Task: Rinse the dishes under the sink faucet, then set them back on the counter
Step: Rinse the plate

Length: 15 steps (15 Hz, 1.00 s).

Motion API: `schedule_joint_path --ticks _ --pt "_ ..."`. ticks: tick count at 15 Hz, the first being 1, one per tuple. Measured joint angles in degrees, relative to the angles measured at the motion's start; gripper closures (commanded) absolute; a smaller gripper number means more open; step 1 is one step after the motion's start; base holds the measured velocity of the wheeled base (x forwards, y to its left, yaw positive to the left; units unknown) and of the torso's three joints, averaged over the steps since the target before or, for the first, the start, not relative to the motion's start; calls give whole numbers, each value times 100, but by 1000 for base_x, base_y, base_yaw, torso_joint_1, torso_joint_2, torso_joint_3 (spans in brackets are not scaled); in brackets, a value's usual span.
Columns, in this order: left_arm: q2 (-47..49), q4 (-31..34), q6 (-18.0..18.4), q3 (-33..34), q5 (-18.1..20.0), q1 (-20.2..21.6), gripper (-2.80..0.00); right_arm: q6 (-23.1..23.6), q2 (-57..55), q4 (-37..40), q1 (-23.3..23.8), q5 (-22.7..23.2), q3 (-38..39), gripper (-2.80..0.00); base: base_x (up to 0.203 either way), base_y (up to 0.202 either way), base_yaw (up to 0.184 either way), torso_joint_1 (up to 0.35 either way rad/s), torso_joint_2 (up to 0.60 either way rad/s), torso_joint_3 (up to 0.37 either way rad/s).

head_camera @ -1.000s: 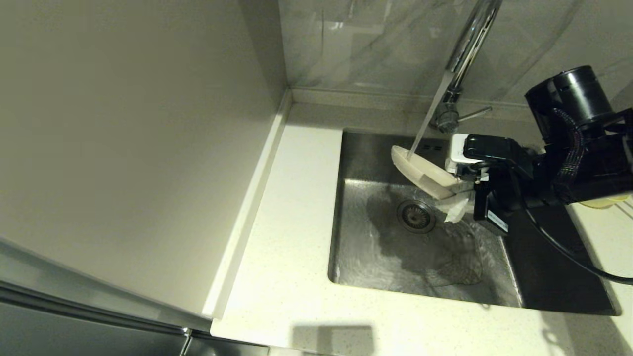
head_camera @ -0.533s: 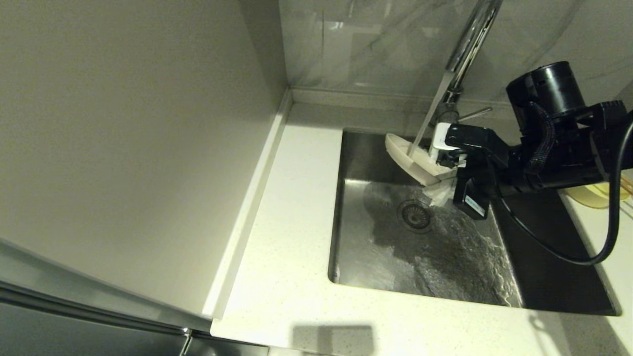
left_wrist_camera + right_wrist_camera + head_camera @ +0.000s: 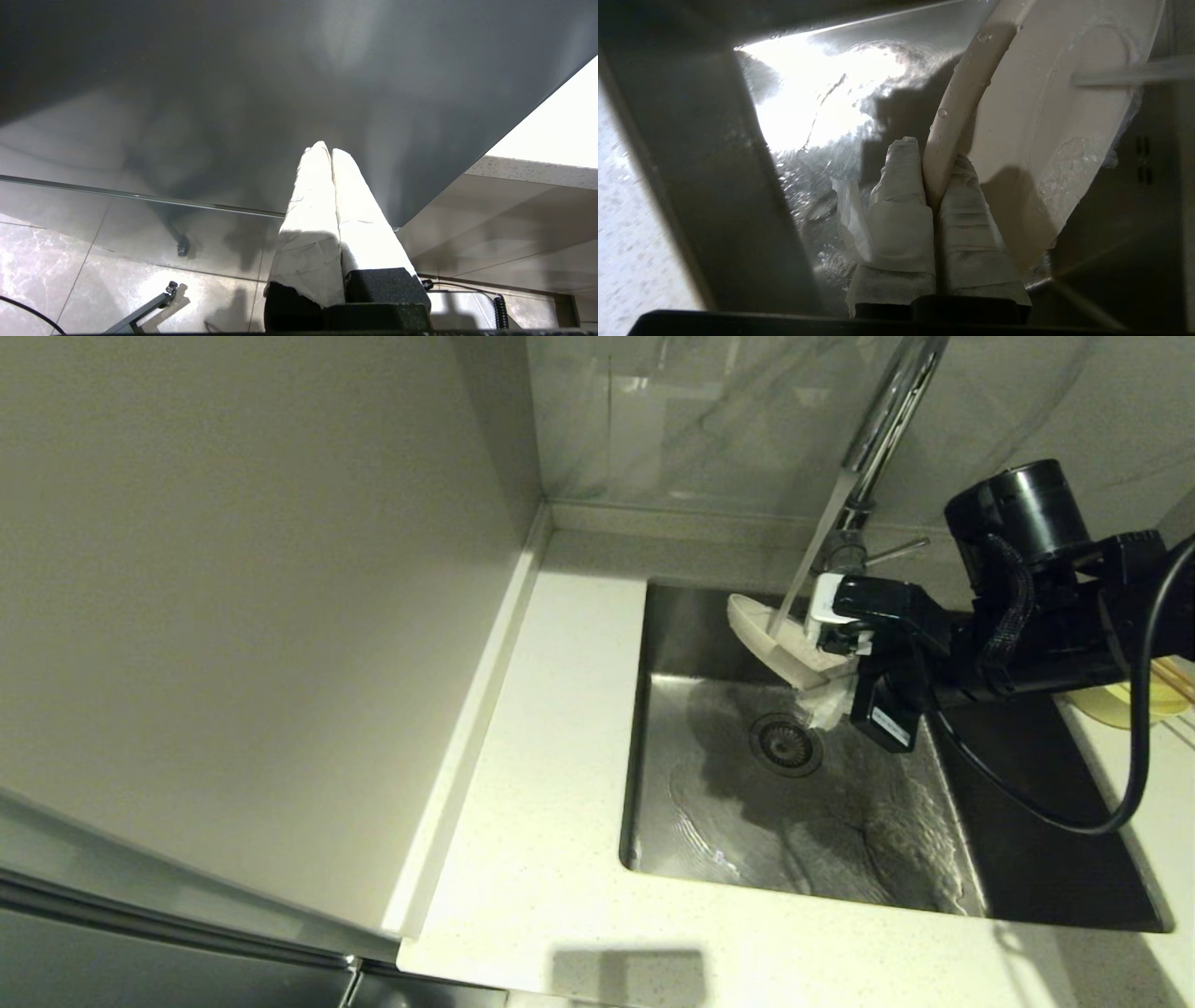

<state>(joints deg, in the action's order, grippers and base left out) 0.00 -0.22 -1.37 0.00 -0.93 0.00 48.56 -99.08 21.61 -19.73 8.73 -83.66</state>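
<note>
Your right gripper [image 3: 931, 175], its fingers wrapped in white tape, was clamped on the rim of the larger cream-white round plate [image 3: 767, 637], holding it tilted over the square deep stainless steel sink [image 3: 803, 803], above and just behind the round drain strainer [image 3: 785, 743]. Water from the tall shiny chrome gooseneck faucet [image 3: 882, 420] struck the plate's upper face and ran off into the basin. To rinse well from there, you needed to keep the plate tilted so the water sheeted across it rather than pooling, and to sweep the plate gently so the stream reached the whole face, since a wet rim pinched at one spot could slip. Your left gripper [image 3: 331, 161] hung parked higher than the counter, out past its edge, its taped fingers pressed together and empty. The small pale-yellow round bowl [image 3: 1125, 705] sat on the white speckled stone counter [image 3: 551, 756] at the sink's right, partly hidden behind your arm.
</note>
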Motion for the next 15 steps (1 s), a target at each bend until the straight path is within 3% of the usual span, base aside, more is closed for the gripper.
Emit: schedule_joint_path --ticks 4,7,10,13,15 --pt "0 0 0 0 0 0 0 -320 631 5 378 33 1024 0 0 0 0 0 0 0" --pt "0 -2 -1 0 0 0 0 -896 1187 10 891 144 1828 0 0 0 0 0 0 0" --pt "0 -2 -4 0 -1 0 0 -2247 1481 -4 1066 301 1979 0 0 0 0 0 0 0" --pt "0 -2 -1 0 -4 0 0 -3815 1553 -5 1049 420 1673 0 0 0 0 0 0 0" --pt "0 0 -1 0 -1 0 0 -4584 1514 1 943 446 1365 0 0 0 0 0 0 0"
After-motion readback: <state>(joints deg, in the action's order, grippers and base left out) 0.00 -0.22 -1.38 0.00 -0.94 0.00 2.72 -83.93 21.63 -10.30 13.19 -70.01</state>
